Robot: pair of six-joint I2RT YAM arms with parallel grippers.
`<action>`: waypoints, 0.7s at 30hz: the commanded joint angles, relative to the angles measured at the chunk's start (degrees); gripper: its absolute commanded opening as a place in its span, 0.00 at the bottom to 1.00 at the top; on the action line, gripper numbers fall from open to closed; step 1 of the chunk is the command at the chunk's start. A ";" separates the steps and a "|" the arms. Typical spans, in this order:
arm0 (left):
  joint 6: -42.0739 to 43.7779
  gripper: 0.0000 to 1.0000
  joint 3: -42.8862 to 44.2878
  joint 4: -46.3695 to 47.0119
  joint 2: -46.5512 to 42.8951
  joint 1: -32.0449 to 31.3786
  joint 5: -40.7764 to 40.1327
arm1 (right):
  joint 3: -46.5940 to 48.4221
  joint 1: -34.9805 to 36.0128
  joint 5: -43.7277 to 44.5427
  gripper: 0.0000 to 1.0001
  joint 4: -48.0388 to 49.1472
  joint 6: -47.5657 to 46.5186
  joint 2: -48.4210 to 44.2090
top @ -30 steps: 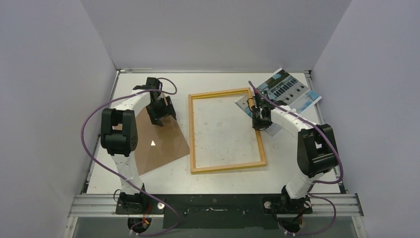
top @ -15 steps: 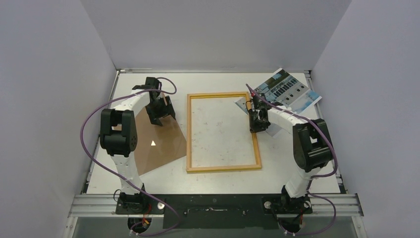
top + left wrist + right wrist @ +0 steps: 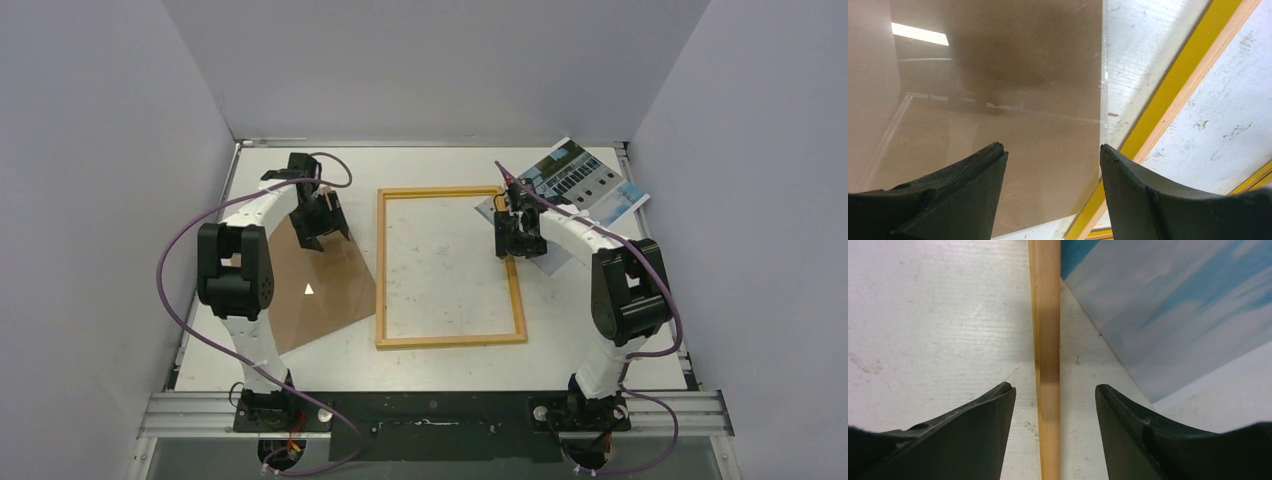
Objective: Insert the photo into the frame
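A brown backing board (image 3: 335,285) lies flat on the white table (image 3: 440,165).

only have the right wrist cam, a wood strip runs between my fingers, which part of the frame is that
Observer: The right rail of the frame, near its middle.
Operator: photo inside yet
Observer: No. The photo lies mostly outside, beyond that rail at the far right; only one corner reaches across it.
Operator: where's the other arm
Observer: The left gripper hovers open over the brown backing board, left of the frame.
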 commanded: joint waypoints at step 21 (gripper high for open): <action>-5.86 0.38 -13.13 6.14 -8.91 7.79 6.23 | 27.18 25.83 -18.23 0.40 20.90 22.77 15.29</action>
